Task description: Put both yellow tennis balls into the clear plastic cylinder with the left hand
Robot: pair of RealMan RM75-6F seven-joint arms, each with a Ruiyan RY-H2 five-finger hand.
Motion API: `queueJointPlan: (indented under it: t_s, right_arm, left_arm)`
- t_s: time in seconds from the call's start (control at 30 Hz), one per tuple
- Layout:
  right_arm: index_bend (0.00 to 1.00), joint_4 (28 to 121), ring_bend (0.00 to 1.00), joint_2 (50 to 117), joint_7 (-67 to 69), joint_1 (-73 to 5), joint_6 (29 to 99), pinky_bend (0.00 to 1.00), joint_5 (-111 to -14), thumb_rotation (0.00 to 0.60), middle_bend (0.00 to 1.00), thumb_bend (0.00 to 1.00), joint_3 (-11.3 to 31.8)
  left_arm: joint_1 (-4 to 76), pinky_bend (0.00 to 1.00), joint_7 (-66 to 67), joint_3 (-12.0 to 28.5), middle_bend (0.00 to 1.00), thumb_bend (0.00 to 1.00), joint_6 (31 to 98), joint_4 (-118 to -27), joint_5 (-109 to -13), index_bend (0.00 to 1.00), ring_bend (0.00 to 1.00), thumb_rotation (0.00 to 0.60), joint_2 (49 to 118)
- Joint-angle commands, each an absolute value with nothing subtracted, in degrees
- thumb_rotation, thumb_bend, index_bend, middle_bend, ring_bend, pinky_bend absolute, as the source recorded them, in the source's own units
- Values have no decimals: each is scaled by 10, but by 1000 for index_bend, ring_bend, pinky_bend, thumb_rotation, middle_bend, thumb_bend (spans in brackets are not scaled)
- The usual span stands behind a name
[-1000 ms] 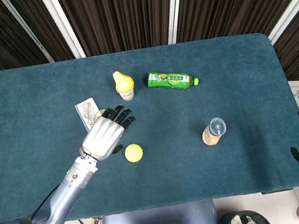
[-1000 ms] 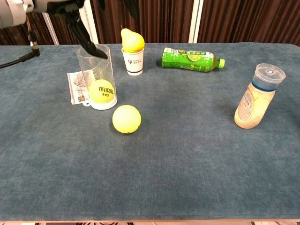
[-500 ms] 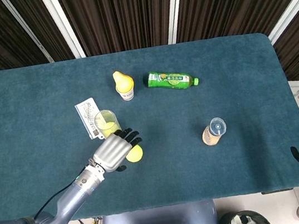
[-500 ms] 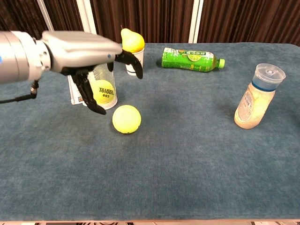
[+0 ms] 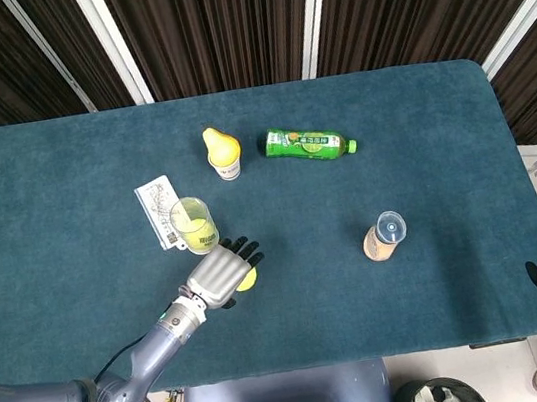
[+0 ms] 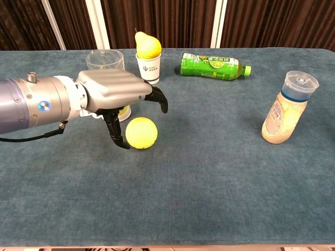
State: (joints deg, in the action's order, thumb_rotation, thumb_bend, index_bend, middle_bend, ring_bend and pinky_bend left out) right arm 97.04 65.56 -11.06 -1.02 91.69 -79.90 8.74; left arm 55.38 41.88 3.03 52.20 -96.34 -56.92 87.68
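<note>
Over blue table point(image 6: 220, 178), left hand point(image 6: 112, 94) arches, fingers spread, above tennis ball point(image 6: 142, 133).

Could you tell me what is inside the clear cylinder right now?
In the head view, one yellow tennis ball shows inside the clear cylinder. In the chest view the left hand covers most of the cylinder's lower part, so only its empty upper section and a bit of the ball and base show there.

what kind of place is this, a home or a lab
Probably a lab or demo room: a table covered in blue cloth, dark curtains behind, and staged items like the tennis ball and clear cylinder.
</note>
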Motion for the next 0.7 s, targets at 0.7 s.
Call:
queueJointPlan:
  t_s: [0.7]
  right_arm:
    - [81,969,110,655,-104,-11,913,61,-794,600,79,339,89]
  left_arm:
    - [567,614,479,12,406,165,535,-869,-574,364,351,600,949]
